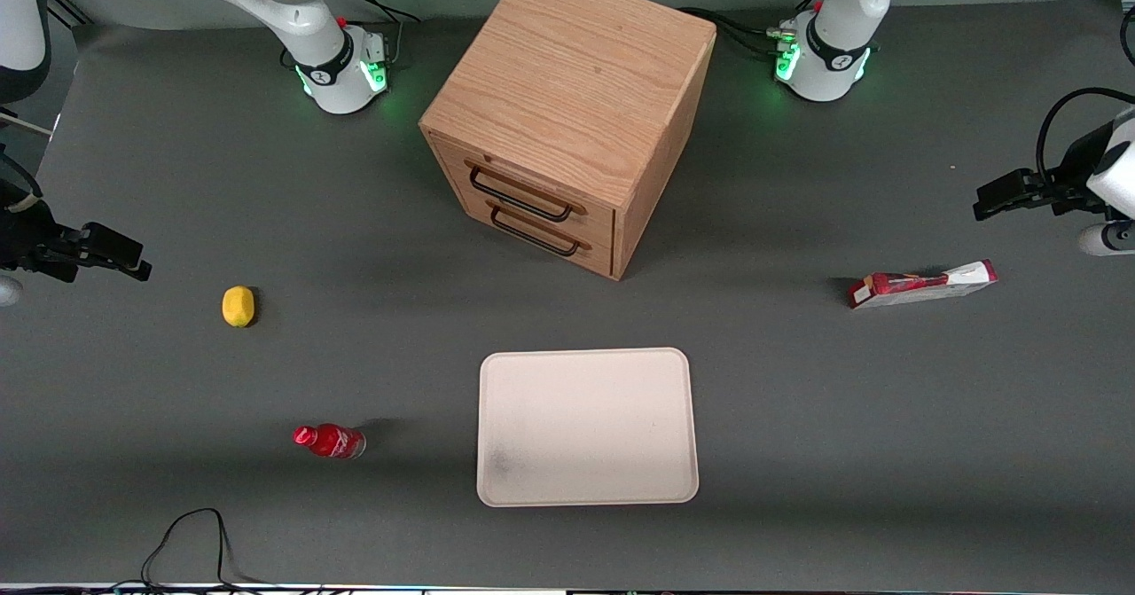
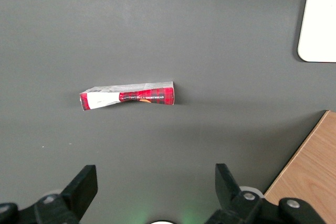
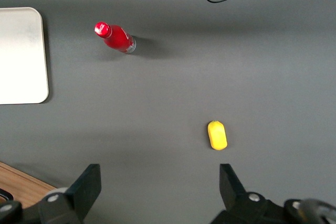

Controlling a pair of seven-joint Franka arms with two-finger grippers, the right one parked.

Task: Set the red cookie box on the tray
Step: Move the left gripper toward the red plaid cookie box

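**Approach geometry: end effector to red cookie box**

The red cookie box lies flat on the grey surface toward the working arm's end, well apart from the tray. The tray sits nearer the front camera than the wooden drawer cabinet and carries nothing.

The left arm's end effector is raised over the working arm's end of the surface, farther from the front camera than the box and not in contact with it. In the left wrist view its fingers stand wide apart and hold nothing; the box shows ahead of them with bare surface between.

Key relation: in that view the box's long axis runs parallel to the line joining the two fingers. As oriented, a straight descent would probably place the fingers at the box ends, across its length. The grasp likely calls for a wrist rotation of roughly a quarter turn, so the fingers close across the short width.

The box appears crushed or twisted near its middle; a mid-length grip may seat unevenly.

After pickup, travel is judged to run toward the parked arm's end and nearer the front camera.
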